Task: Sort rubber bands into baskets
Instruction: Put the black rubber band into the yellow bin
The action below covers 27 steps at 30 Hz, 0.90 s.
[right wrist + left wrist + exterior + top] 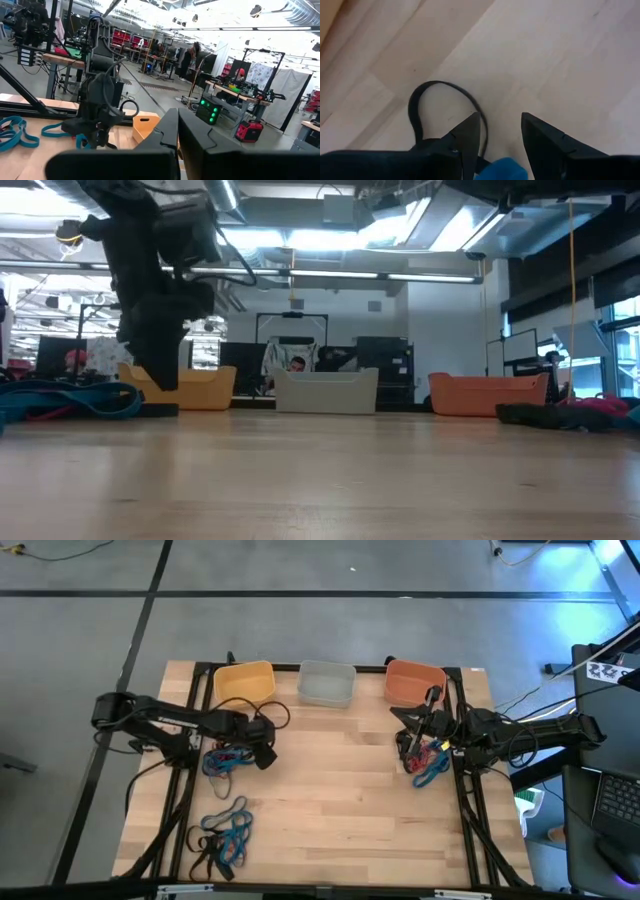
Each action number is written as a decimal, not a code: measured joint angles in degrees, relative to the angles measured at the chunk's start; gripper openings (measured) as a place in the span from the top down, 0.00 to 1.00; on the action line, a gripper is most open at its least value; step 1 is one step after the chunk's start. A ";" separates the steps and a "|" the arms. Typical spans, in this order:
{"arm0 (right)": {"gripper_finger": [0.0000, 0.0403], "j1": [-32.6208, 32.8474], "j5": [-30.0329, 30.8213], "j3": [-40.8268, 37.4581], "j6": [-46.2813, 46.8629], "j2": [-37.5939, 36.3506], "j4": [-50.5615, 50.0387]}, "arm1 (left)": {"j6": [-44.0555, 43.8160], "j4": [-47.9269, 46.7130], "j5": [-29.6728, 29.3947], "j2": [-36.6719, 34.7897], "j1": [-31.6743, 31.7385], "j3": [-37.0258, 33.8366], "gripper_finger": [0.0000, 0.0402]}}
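Wooden tabletop (330, 790) with wide bare middle and front-right area, nothing between the two arms; three baskets line the far edge: yellow basket (243, 682) left, pale grey basket (327, 684) centre, orange basket (414, 682) right, each just beside the next. Rubber bands sit in three heaps: a blue, red and black heap (225, 760) under the left arm, a blue and black heap (222, 837) near the front-left edge, a blue and red heap (428, 764) close to the right edge. Left claw (501, 135) low over the tabletop just right of its heap, fingers apart with a clear gap, holding nothing; a black rubber band loop (440, 107) arches past the tip of the left finger, one side of it running into the gap, a bit of blue band (502, 170) shows between the fingers near the base. Right claw (178, 127) above its heap beside the orange basket, fingers pressed together, nothing seen gripped. No readable labels or writing
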 joint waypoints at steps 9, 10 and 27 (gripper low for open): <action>0.96 0.00 0.00 0.00 0.00 0.00 -0.04 | -4.78 0.14 -6.98 2.80 0.47 -0.02 0.65; 0.96 -0.01 0.00 0.00 -0.02 0.00 -0.04 | -5.18 0.09 -6.72 3.12 0.56 -0.02 0.65; 0.96 -0.02 0.07 0.04 -0.02 -0.02 -0.22 | -5.70 2.03 -4.93 8.28 1.46 -0.07 0.65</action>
